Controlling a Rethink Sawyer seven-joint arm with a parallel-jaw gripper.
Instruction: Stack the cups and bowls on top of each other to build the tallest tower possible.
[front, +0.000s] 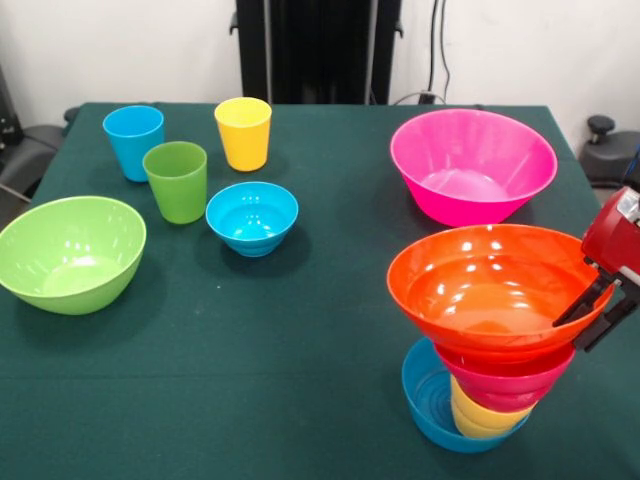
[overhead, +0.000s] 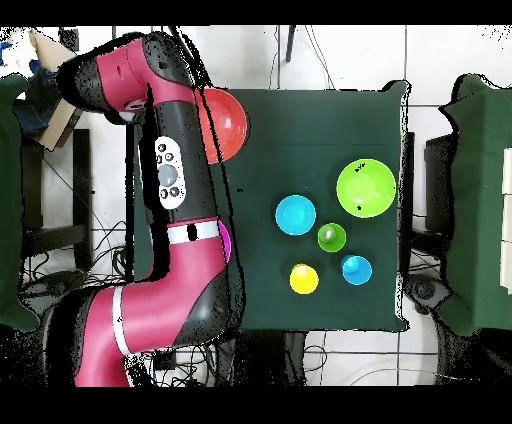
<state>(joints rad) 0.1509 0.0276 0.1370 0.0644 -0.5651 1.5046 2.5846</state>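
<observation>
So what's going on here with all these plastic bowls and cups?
A robot arm is building a stack. Its gripper grips the rim of the wide orange bowl, which tops a leaning tower of a blue bowl, a yellow-orange cup and a red bowl. Still loose on the table: the pink bowl, lime green bowl, another blue bowl and three cups.

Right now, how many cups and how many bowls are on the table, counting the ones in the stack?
Cups: 4 (light blue, green, yellow, stacked yellow-orange)
Bowls: 6 (lime, pink, orange, red, loose blue, stacked blue)
Total: 10
</observation>
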